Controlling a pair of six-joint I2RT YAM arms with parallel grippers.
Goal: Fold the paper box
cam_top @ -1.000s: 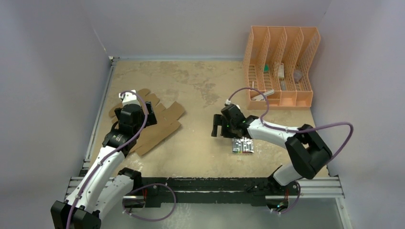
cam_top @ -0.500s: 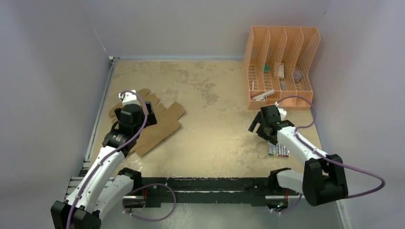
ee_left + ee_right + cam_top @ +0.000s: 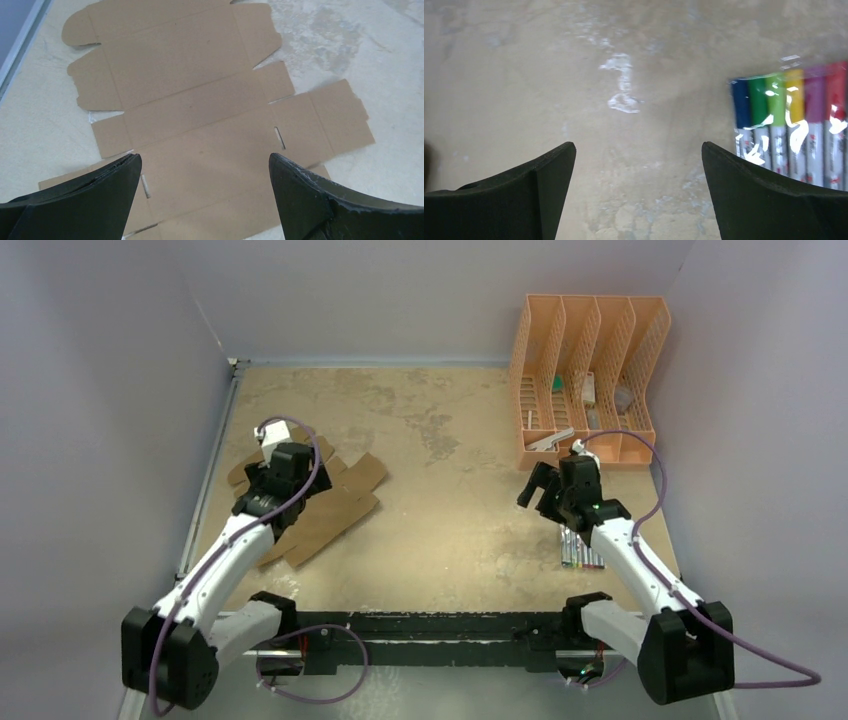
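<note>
Left gripper (image 3: 292, 472) hovers over the flat cardboard box (image 3: 335, 502) at the left of the surface (image 3: 450, 440), with the right gripper (image 3: 538, 492) beside a marker pack (image 3: 581, 548). The left wrist view shows spread jaws above the unfolded sheet; pinching an outer flap looks wisest. In the right wrist view the jaws are wide and empty.

Your left gripper (image 3: 204, 157) points downward, jaws spread wide and holding nothing; your right gripper (image 3: 638, 145) gapes just as wide, also angled down.

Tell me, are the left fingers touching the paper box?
No. Left wrist view: the open left fingers overlap the paper box, but are well above it.
</note>
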